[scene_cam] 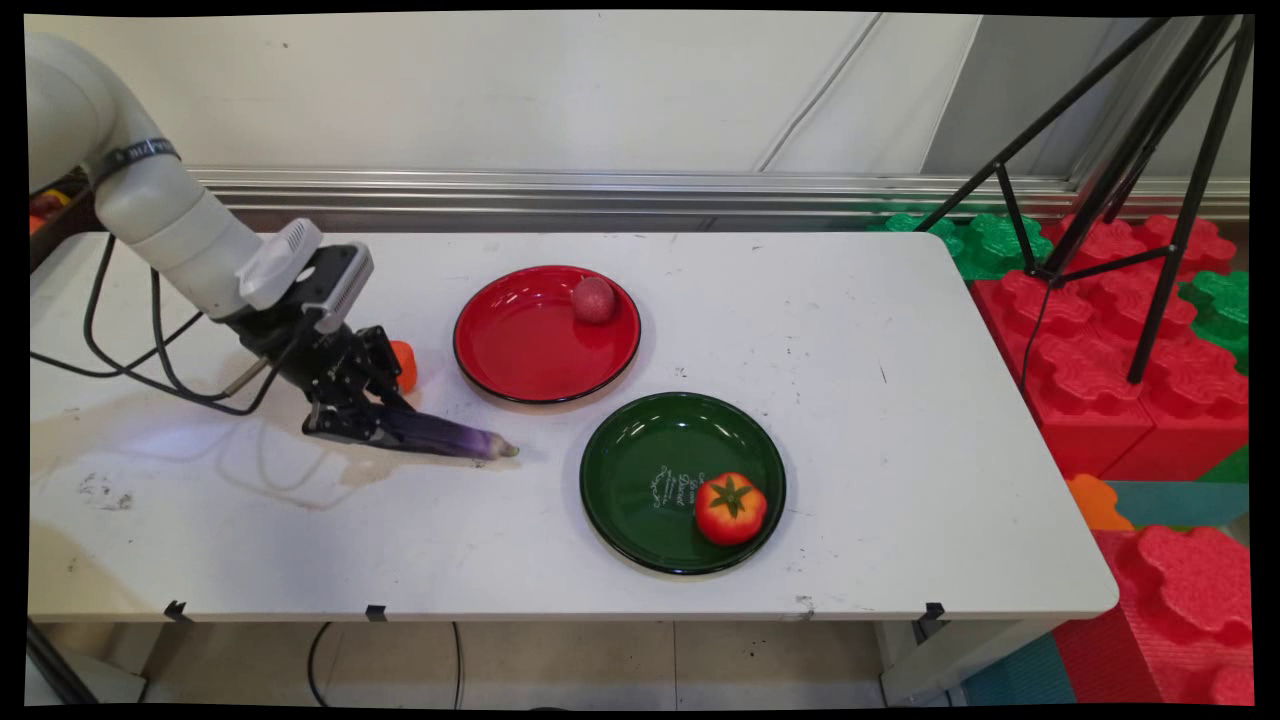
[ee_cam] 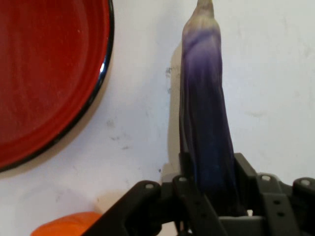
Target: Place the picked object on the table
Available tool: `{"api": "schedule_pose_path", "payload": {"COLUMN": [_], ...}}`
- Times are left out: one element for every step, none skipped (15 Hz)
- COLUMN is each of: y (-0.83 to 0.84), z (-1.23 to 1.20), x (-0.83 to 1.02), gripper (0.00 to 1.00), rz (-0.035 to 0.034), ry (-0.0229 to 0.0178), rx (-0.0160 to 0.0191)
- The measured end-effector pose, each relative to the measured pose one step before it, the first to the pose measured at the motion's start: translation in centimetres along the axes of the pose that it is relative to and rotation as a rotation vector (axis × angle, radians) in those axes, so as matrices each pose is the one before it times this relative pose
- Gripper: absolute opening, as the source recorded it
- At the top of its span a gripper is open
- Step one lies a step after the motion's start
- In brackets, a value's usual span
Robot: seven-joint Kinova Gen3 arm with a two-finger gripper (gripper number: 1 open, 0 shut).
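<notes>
A long purple eggplant (scene_cam: pixel 445 437) is held just above the white table (scene_cam: pixel 850 330), its pale tip pointing right toward the green plate. My black gripper (scene_cam: pixel 345 420) is shut on the eggplant's thick left end, low over the table. In the hand view the eggplant (ee_cam: pixel 204 108) runs straight up from between the fingers (ee_cam: pixel 185 167), which press on both its sides. An orange object (scene_cam: pixel 403 365) sits just behind the gripper, and shows at the bottom left in the hand view as an orange object (ee_cam: pixel 66 223).
A red plate (scene_cam: pixel 520 345) with a reddish ball (scene_cam: pixel 594 299) stands right of the gripper; its rim fills the hand view's left as the red plate (ee_cam: pixel 44 73). A green plate (scene_cam: pixel 650 470) holds a tomato (scene_cam: pixel 731 508). Black cables (scene_cam: pixel 130 370) trail on the table's left. A tripod (scene_cam: pixel 1130 200) stands beyond the right edge.
</notes>
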Motion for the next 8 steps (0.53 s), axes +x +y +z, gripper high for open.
{"api": "schedule_pose_path", "payload": {"y": [0.001, -0.006, -0.006, -0.013, -0.006, 0.003, 0.011, 0.020], "z": [0.198, 0.248, 0.224, 0.140, 0.084, 0.032, 0.017, -0.034], "x": [-0.189, -0.274, -0.320, -0.293, -0.221, -0.135, -0.161, -0.137], "gripper": [0.00, 0.00, 1.00, 1.00, 1.00, 1.00, 1.00, 1.00], "rz": [0.00089, 0.00124, 0.00077, -0.00036, -0.00110, -0.00115, -0.00147, -0.00264], "ry": [-0.00124, -0.00143, -0.00148, -0.00066, -0.00009, 0.00015, 0.00082, 0.00250], "rx": [-0.00045, -0.00050, -0.00002, 0.00026, -0.00022, -0.00014, -0.00013, -0.00002]}}
